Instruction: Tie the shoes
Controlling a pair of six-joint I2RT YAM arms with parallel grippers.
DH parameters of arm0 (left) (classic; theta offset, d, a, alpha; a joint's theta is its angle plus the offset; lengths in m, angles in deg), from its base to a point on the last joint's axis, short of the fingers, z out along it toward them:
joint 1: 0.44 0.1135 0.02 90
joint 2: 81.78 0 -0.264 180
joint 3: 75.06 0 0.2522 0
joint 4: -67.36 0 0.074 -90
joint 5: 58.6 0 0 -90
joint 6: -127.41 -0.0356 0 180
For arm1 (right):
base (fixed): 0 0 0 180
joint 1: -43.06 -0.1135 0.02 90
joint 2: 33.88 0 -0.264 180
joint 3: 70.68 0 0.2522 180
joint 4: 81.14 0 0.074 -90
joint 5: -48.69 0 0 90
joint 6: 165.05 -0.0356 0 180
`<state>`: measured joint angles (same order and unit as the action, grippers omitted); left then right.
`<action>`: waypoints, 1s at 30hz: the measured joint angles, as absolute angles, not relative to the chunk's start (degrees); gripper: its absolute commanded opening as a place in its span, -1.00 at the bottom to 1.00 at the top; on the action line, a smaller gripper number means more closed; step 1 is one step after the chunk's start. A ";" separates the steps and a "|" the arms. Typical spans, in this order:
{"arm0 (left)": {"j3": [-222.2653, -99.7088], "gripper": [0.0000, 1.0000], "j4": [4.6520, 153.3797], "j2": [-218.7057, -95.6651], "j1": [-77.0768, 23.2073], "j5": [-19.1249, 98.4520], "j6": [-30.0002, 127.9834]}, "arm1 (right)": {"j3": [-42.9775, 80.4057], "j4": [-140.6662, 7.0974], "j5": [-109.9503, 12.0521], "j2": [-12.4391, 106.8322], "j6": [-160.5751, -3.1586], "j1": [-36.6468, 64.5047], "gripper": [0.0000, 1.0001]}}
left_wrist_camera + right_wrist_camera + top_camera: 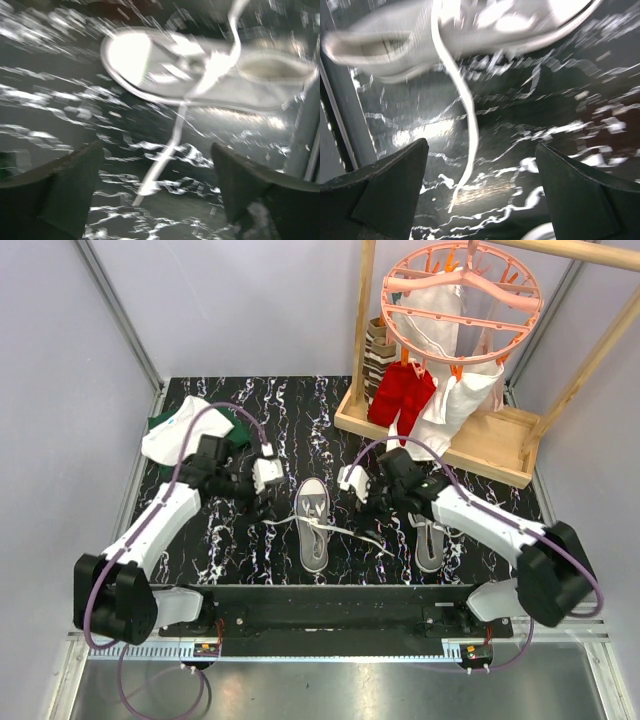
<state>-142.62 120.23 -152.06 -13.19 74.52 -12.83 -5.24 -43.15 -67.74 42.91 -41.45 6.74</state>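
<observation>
A grey sneaker (312,525) with a white toe cap lies in the middle of the table, its white laces untied and spread to both sides. The second sneaker (430,543) lies to its right, partly under my right arm. My left gripper (263,504) is open just left of the middle sneaker. In the left wrist view the sneaker (200,75) is blurred, and its lace end (167,152) lies on the table between my open fingers (65,185). My right gripper (372,515) is open to the right of that sneaker. In the right wrist view a lace (467,125) runs from the sneaker (470,30) down between the fingers (580,195).
Folded white and green clothes (185,432) lie at the back left. A wooden rack (440,435) at the back right holds a pink round hanger (460,295) with red (400,400) and white cloths. The table is black marble with metal rails at its edges.
</observation>
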 measured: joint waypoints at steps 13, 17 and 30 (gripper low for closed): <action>-138.92 -0.18 115.23 -164.67 -23.88 66.73 -19.69 | -5.85 -40.57 -68.05 54.98 -39.81 6.74 0.61; -138.92 -0.11 113.11 -166.84 -24.97 64.44 -19.78 | -5.48 -40.75 -68.03 57.10 -39.85 6.63 0.54; -138.92 -0.17 110.40 -169.39 -25.63 63.22 -16.10 | -1.68 -42.23 -66.19 62.65 -40.46 1.91 0.19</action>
<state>-138.92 110.40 -169.39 -25.63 63.22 -16.10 -1.68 -42.23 -66.19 62.65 -40.46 1.91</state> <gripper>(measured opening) 0.423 0.610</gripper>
